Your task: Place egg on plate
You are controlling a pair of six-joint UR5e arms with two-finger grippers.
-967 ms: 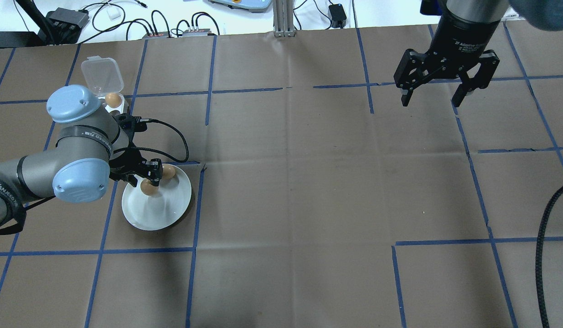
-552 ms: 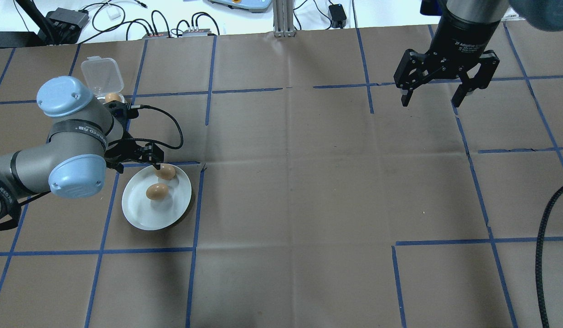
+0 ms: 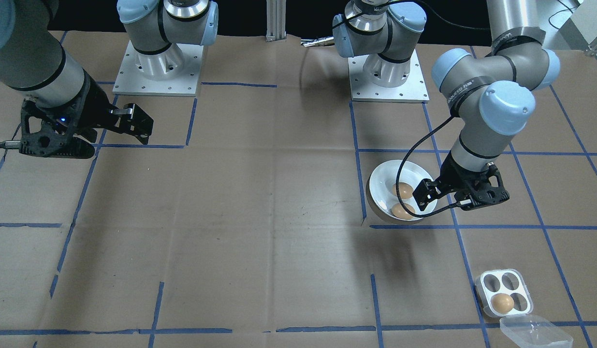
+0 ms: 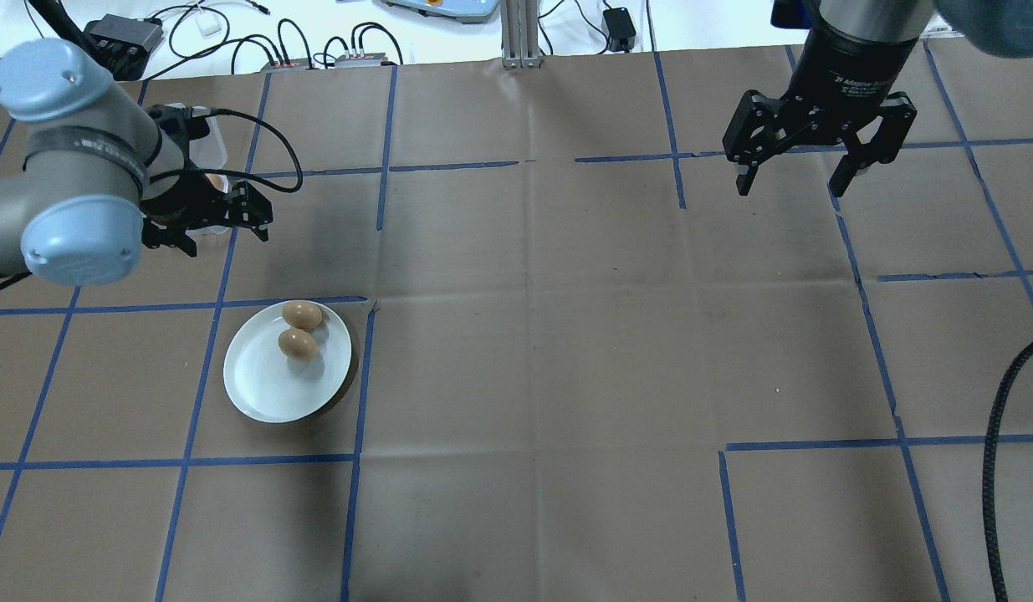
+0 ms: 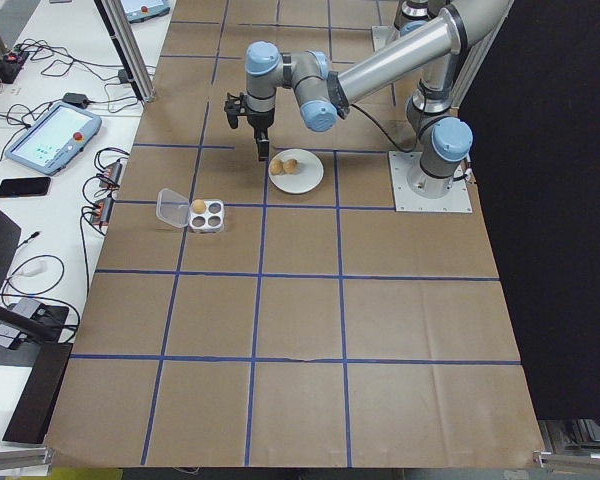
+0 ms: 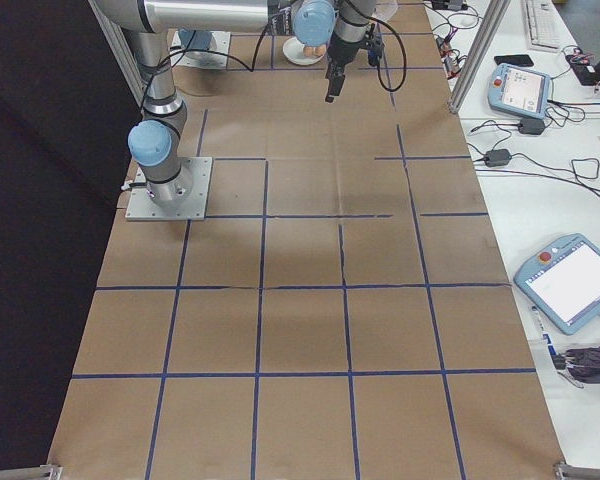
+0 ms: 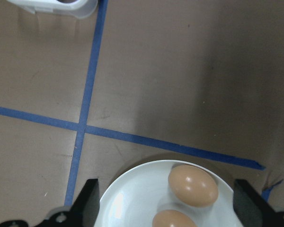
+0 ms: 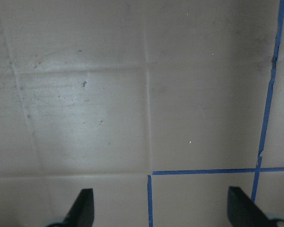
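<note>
The white plate [image 4: 269,389] lies at the left of the table with two brown eggs on it, one [image 4: 302,314] by the far rim and one [image 4: 297,344] just nearer the middle. My left gripper [image 4: 219,227] hangs open and empty beyond the plate, apart from it. In the left wrist view its fingers [image 7: 89,201] frame the plate [image 7: 132,203] and both eggs [image 7: 193,185]. The front view shows the left gripper [image 3: 460,197] beside the plate [image 3: 383,186]. My right gripper [image 4: 792,188] is open and empty at the far right.
A small white four-hole egg tray [image 3: 483,285] holds one more egg [image 3: 502,302], with its clear lid [image 3: 535,333] open beside it. In the overhead view my left arm hides most of this tray. Cables and control boxes lie beyond the table's far edge.
My left gripper has let go of the egg on the plate, risen and drawn back toward the egg tray. That egg has settled beside the other one. The right arm has not moved.
</note>
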